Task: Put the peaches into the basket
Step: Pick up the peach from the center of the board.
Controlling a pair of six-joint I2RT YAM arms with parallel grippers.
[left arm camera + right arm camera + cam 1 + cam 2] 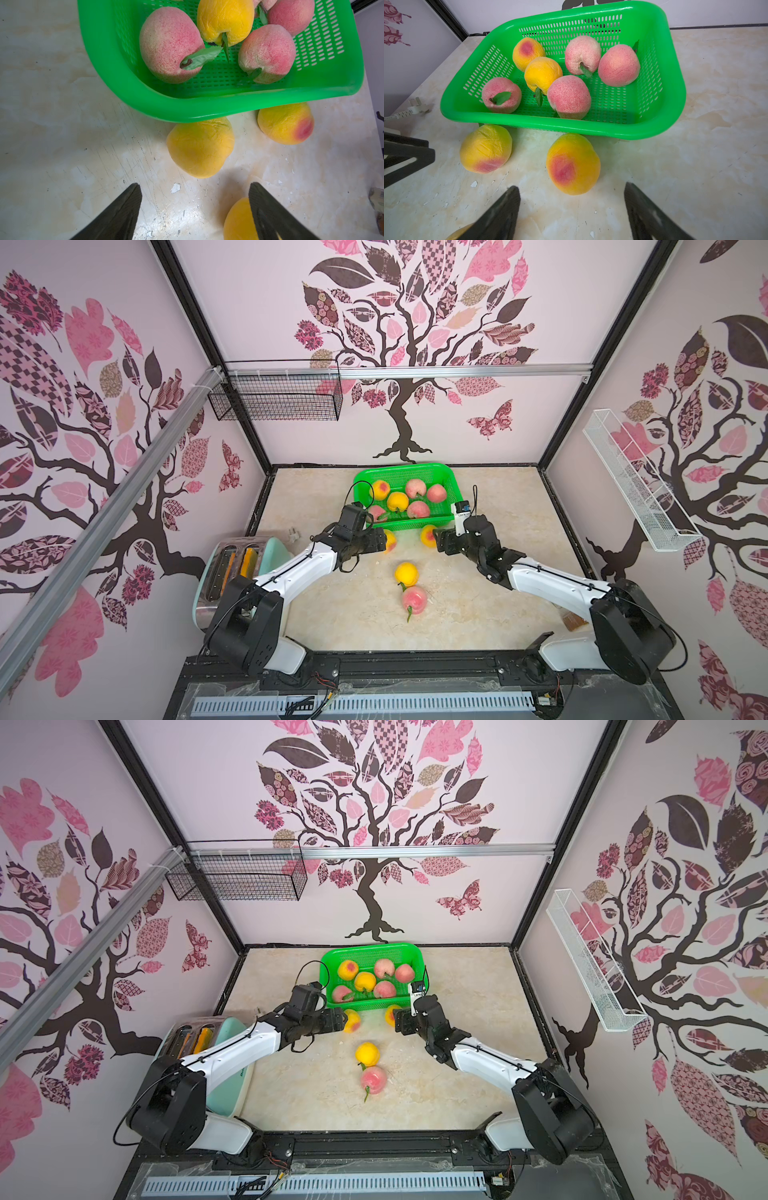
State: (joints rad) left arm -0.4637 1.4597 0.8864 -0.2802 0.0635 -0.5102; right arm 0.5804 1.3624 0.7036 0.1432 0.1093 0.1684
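Six peaches (397, 501) inside green basket (401, 467), four loose on tabletop (478, 593) in front. Spread wide, empty: left claw (194, 184), right claw (571, 186). Lettering on left arm (232, 1052) too blurred to read.

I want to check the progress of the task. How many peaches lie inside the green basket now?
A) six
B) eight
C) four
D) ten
A: in the right wrist view the basket holds four pink peaches and two yellow ones, while four more lie outside it on the table.
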